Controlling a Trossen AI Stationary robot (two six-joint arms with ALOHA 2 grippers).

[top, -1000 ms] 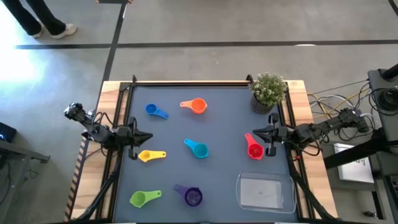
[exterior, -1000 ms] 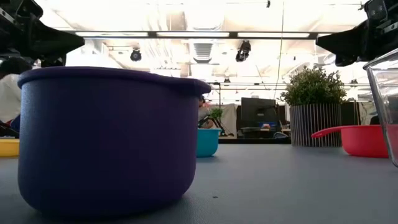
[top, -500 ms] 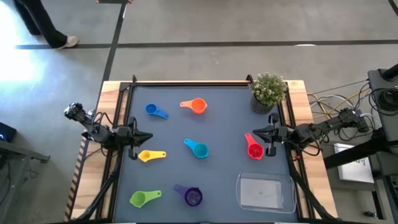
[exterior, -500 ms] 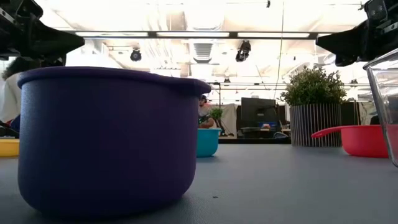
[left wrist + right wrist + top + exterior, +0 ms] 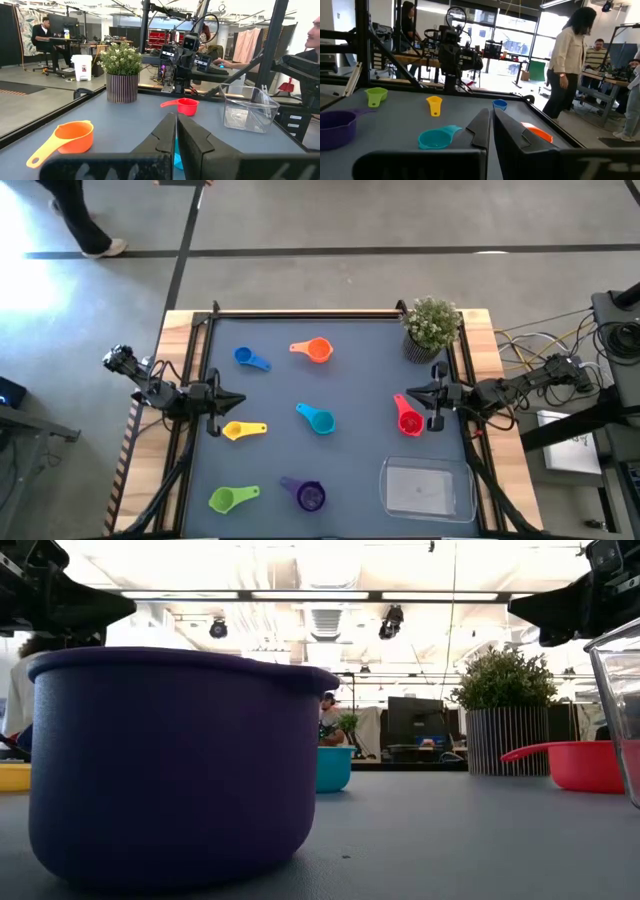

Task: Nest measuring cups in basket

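Note:
Seven measuring cups lie apart on the grey table: blue point(image 5: 250, 359), orange point(image 5: 314, 350), yellow point(image 5: 243, 429), teal point(image 5: 318, 419), red point(image 5: 408, 418), green point(image 5: 232, 499), purple point(image 5: 306, 494). The clear basket point(image 5: 428, 488) stands empty at the near right. My left gripper point(image 5: 238, 401) is shut and empty at the table's left edge, just far of the yellow cup. My right gripper point(image 5: 412, 392) is shut and empty at the right edge, above the red cup's handle. The left wrist view shows the shut fingertips point(image 5: 176, 120); so does the right wrist view point(image 5: 490, 114).
A small potted plant point(image 5: 431, 327) stands at the far right corner, close to my right arm. Raised rails run along the table's left, right and far edges. People stand and sit in the room beyond the table.

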